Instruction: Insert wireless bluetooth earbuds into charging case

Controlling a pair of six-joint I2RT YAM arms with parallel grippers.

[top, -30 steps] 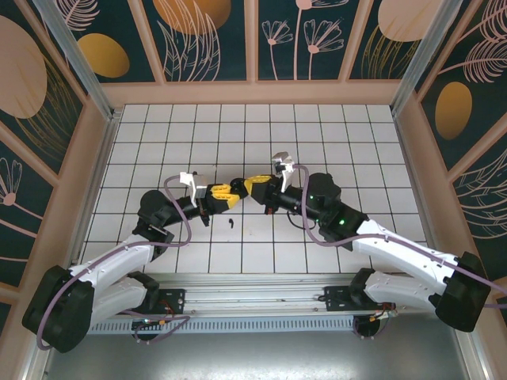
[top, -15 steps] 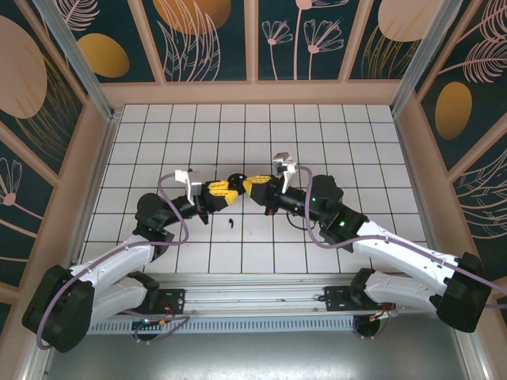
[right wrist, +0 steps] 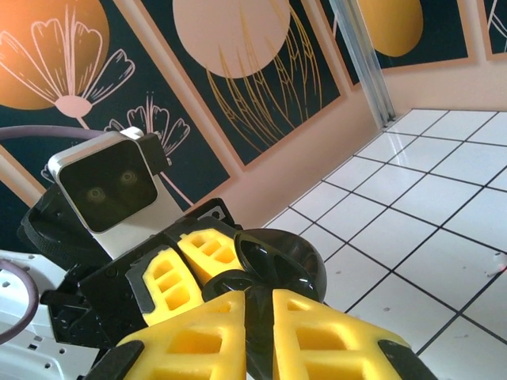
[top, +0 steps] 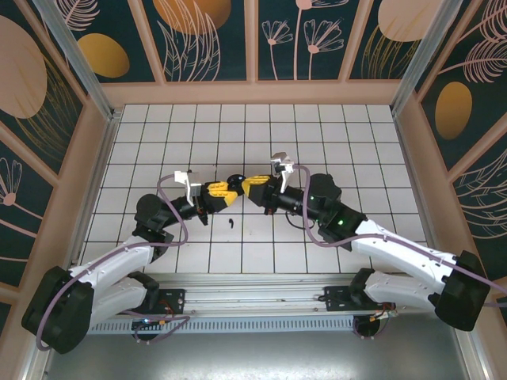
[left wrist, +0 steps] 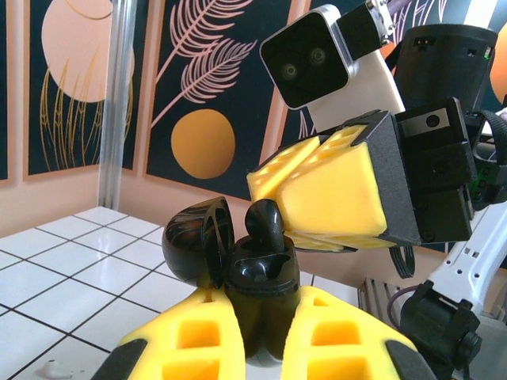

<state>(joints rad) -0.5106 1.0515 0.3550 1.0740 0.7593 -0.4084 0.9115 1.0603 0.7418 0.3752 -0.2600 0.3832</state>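
While the charging case (top: 235, 180) needs steadying for insertion, the top view has the left gripper (top: 223, 191) clamped on it above the tiled floor (top: 317, 127). The right gripper (top: 252, 186) meets it tip to tip, and a loose earbud (top: 230, 221) lies on the tiles nearby. The left wrist view adds detail: lid (left wrist: 194, 241) open, the held earbud (left wrist: 264, 222) entering the well. The right wrist view shows its own fingers narrowed, apparently pinching that bud.
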